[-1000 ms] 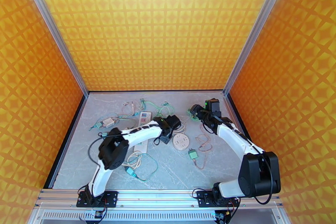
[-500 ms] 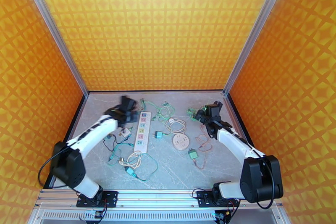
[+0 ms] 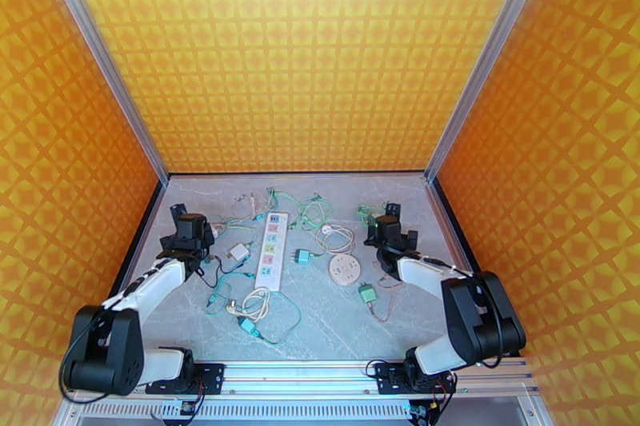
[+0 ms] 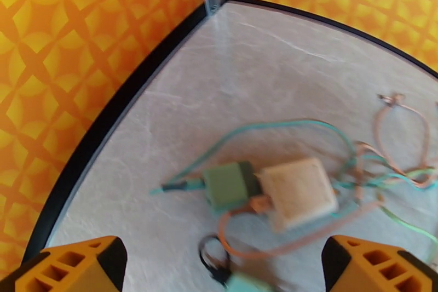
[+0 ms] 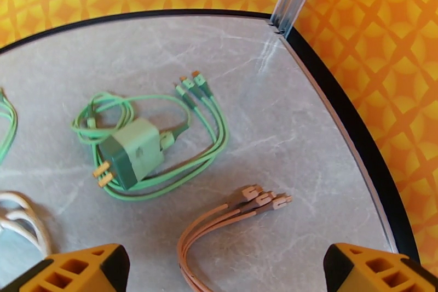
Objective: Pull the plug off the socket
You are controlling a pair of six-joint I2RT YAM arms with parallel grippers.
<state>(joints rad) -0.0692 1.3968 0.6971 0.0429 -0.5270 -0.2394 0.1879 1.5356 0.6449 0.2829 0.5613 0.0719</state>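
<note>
Since both grippers stand with their jaws wide apart and hold nothing, I judge that the pulling is already done. The left gripper (image 3: 186,224) hovers at the left side of the table (image 3: 360,340). Its wrist camera shows me what lies there: a green plug (image 4: 230,183) lies by a small white socket block (image 4: 298,195), the two touching end to end, with thin cables crossing around them. This pair lies just ahead of the open fingers, but the left arm need not take the plug. The right gripper (image 3: 386,224) hangs near the far right corner, above a green charger (image 5: 134,156) whose pins are bare. It is free, so I think it is not my target. The long power strip (image 3: 272,250) in the middle seems to carry no plug, though I cannot be sure. Probably both arms should now just go back to rest.
</note>
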